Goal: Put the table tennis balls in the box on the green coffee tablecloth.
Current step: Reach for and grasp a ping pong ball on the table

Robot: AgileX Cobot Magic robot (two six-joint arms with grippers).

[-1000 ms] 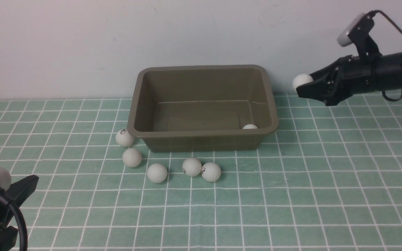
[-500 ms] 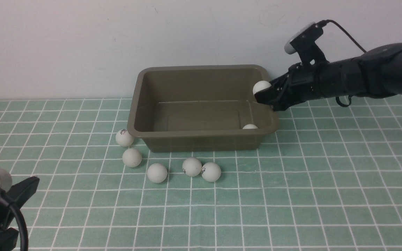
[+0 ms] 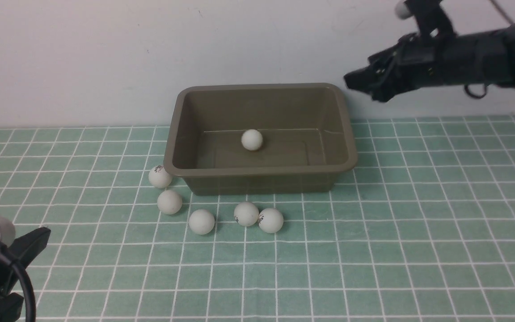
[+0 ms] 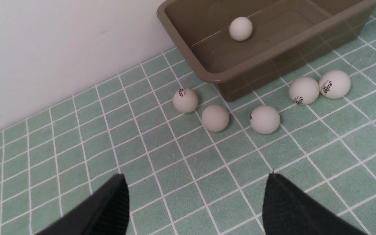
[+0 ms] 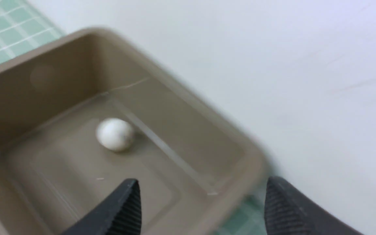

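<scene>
**Position.** One table tennis ball is inside the box, near the middle of the floor toward the far wall. Five more table tennis balls remain on the green coffee tablecloth, just in front of the box's left and near sides, and a touching pair and.

**Grippers.** The right gripper hangs above and to the right of the box's far right corner, jaws apart and empty. The left gripper is held well above the table at the near left, jaws wide apart and empty, well apart from the balls.

**Hazards.**
- The ball in the box may not be settled. A light ball could bounce over the rim.
- The loose balls roll easily. A finger that touches one off-centre would likely send it away.
- In the touching pair, closing on one would probably push the other.
- The ball beside the box's left corner leaves little room for a finger.

**Change.** One second ago the right gripper carried a ball to the right of the box, and half a second ago it was at the right rim. It has since released the ball and risen. A ball previously visible in the near right corner no longer shows. The cloth balls and the left gripper are unchanged.
</scene>
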